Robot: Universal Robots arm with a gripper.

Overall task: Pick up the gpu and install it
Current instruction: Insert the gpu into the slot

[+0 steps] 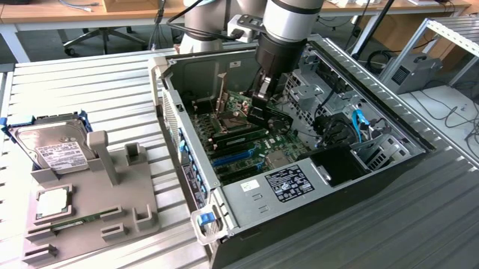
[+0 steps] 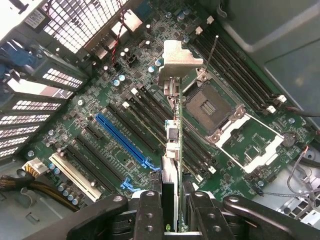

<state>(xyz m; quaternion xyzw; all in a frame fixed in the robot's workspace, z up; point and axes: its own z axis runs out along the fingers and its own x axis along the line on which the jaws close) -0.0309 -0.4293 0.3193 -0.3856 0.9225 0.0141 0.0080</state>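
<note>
Now the arm's black pincer [image 2: 172, 212] is down inside the open black-and-grey computer case [image 1: 389, 168], its two fingers [image 2: 150, 215] closed narrowly on the thin flat gpu [image 2: 173, 150], a dark card with a greenish circuit side seen edge-on in the wrist view. The card hangs upright from the grip with its pale metal end bracket [image 2: 179, 60] at the far end, above the green motherboard [image 2: 235, 135]. Below it run long black slots [image 2: 145, 117] and, to one side, a blue slot [image 2: 125, 140]; whether the card's edge touches a slot cannot be told. The silver empty processor socket [image 2: 210, 107] lies just beside the card.

In the exterior view the pincer [image 1: 262, 92] sits over the middle of the board, near the held card's upright metal end bracket. The case lies on a slatted grey metal worktop [image 1: 90, 89]. At the exterior view's left a grey moulded holder [image 1: 112, 190] carries a silver labelled hard drive [image 1: 53, 148] and a small square silver chip [image 1: 53, 203].
</note>
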